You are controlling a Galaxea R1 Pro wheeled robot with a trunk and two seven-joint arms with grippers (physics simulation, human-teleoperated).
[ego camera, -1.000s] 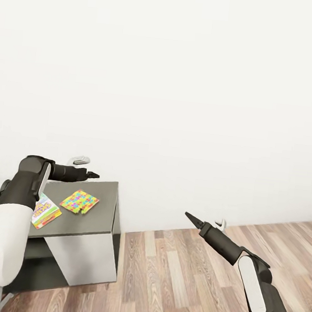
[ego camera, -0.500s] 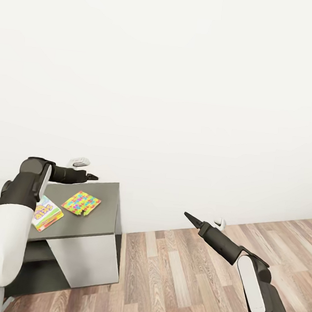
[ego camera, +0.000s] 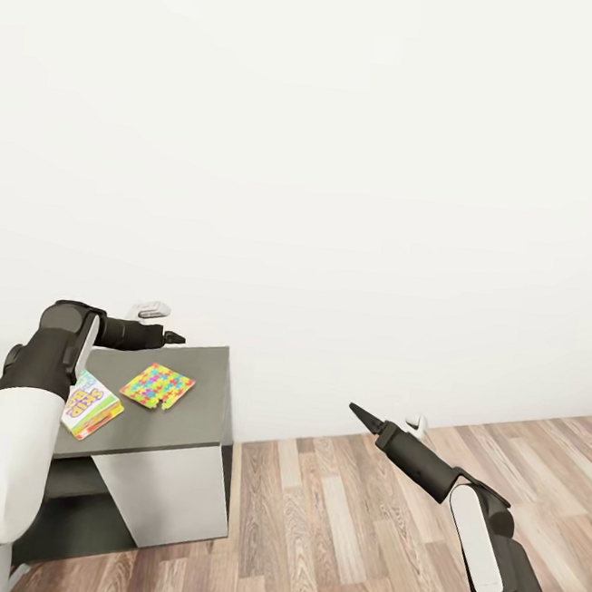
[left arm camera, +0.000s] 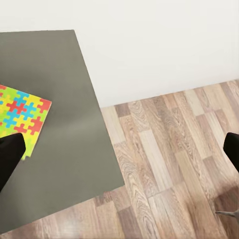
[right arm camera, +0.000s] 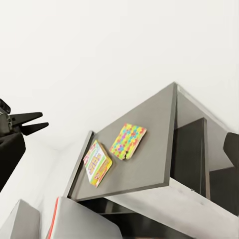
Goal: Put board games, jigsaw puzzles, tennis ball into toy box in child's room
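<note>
Dark grey lower desk section [ego camera: 196, 395] carries two toys, neither in any bin: a jigsaw puzzle [ego camera: 157, 384], thin and confetti-coloured, lying flat, and a small printed game box [ego camera: 90, 403] just beside it, partly behind the left forearm. Both also seen from the right wrist cam, puzzle [right arm camera: 128, 141] and game box [right arm camera: 97, 163] side by side on the same top, apart, not stacked. Toy box, ball, bed, other games: can't place them from here. So judged early or mid-task w/ at least these two items left to move; nothing in hand. Left claw [ego camera: 175, 336] held out level over the far edge of the desk, puzzle just below and slightly nearer the robot than the tips, game box further back toward the elbow. Left wrist cam looks down w/ puzzle [left arm camera: 22, 122] close by one dark finger [left arm camera: 10, 157], the other at the opposite frame edge, so jaws spread wide, empty. Right claw [ego camera: 362, 415] held forward over wood floor [ego camera: 327, 518], well apart from the desk, pointing up toward the wall; its fingers [right arm camera: 10, 154] likewise sit at opposite frame edges in the wrist cam, so open, empty. Next likely: lower left claw onto puzzle; thin mat, edge grip probably fiddly.
</note>
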